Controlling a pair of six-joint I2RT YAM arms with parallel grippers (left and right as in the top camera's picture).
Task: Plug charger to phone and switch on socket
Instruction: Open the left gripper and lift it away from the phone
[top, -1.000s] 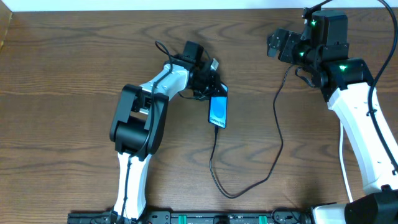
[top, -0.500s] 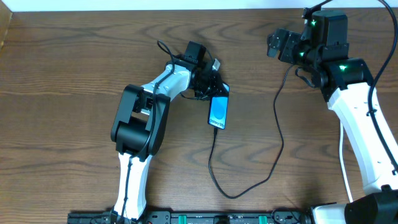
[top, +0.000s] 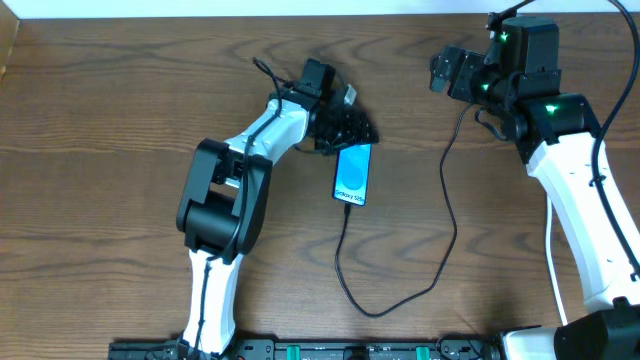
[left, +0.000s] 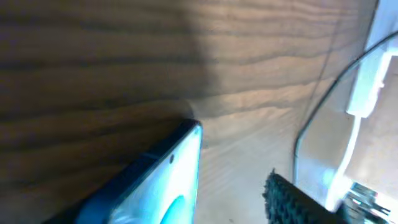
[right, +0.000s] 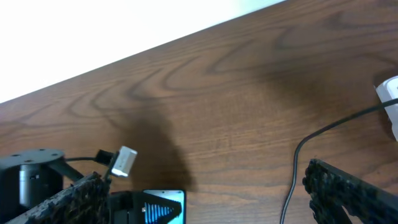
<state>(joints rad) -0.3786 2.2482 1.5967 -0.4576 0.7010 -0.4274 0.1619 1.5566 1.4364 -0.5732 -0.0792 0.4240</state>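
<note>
**Phone near the desk's middle, left tool parted at its end**

The phone (top: 352, 174) lies flat on the desk (top: 120, 120), screen up, about midway between the far and near edges and between the left and right edges. The left tool (top: 347, 130) sits at the phone's far end with its fingers apart, holding nothing; in the left wrist view bare wood shows between the phone's corner and one finger (left: 292, 199). The charger cable (top: 372, 312) meets the phone's near end, loops toward the near edge, then climbs toward the far right corner. Bare wood lies between its two runs. The right tool (top: 445, 72) hangs by that corner, spread wide and holding nothing, with the cable passing below it.
</note>
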